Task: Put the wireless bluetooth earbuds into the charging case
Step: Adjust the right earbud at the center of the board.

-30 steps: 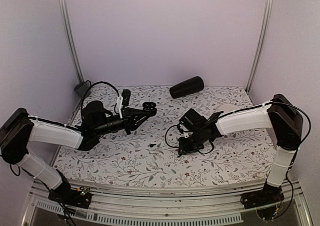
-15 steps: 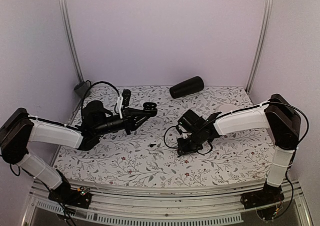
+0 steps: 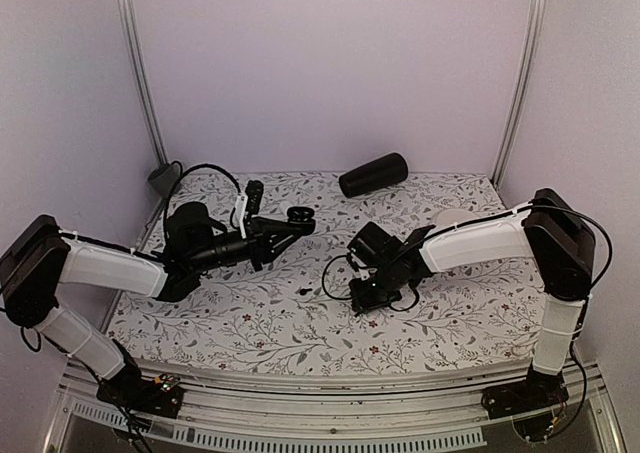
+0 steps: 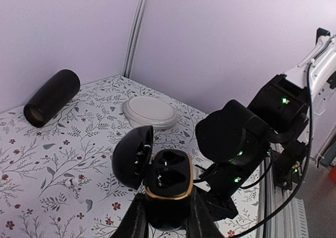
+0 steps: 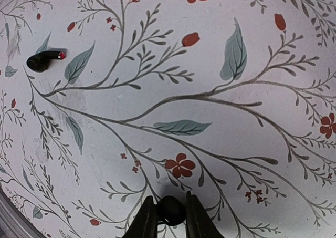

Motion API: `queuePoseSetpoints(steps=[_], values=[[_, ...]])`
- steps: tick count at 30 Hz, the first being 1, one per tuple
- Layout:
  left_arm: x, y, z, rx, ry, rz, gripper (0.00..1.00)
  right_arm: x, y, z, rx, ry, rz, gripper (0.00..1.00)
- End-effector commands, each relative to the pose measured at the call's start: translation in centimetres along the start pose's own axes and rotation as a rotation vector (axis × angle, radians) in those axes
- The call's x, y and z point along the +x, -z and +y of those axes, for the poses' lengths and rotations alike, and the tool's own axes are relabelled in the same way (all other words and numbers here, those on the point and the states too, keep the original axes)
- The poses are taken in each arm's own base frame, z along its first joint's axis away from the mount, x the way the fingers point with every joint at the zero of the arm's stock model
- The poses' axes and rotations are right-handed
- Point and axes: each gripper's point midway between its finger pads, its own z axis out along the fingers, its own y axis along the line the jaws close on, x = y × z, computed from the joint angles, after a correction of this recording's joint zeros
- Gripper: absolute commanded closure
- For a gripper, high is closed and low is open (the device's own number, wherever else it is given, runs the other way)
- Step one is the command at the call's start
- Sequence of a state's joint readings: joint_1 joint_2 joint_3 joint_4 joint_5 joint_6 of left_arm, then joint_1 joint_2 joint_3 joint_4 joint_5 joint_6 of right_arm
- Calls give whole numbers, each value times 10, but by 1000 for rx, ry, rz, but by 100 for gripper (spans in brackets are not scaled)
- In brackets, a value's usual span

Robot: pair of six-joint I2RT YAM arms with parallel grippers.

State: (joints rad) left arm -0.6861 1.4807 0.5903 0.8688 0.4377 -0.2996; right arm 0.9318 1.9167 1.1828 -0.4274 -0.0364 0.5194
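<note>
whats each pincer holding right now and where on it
The left pincer grips the open charging case by its lower body; the right pincer pinches one earbud by its sides.

A floral-print tablecloth [image 3: 300, 335] is spread over the table, a black cylinder [image 3: 373, 175] is laid on its side near the back edge, a pale oval dish [image 4: 150, 112] is set nearby, and metal posts [image 3: 138, 73] are seen against lilac walls.

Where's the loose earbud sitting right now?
The loose earbud lies on the tablecloth, upper left in the right wrist view, clear of and to the left of the right gripper, which pinches the other earbud.
</note>
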Motion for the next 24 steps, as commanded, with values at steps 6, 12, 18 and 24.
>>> queuePoseSetpoints(steps=[6,12,18,24], values=[[-10,-2,3,7,-4,-25,100,-8,9,10,11,28,-23,75],[-11,-2,2,8,-5,-28,100,-13,16,29,-91,22,-25,66],[-11,-1,1,11,-6,-28,100,-13,21,39,-160,-8,-12,65],[-11,-1,1,13,-5,-29,100,-15,25,35,-154,-21,-23,67]])
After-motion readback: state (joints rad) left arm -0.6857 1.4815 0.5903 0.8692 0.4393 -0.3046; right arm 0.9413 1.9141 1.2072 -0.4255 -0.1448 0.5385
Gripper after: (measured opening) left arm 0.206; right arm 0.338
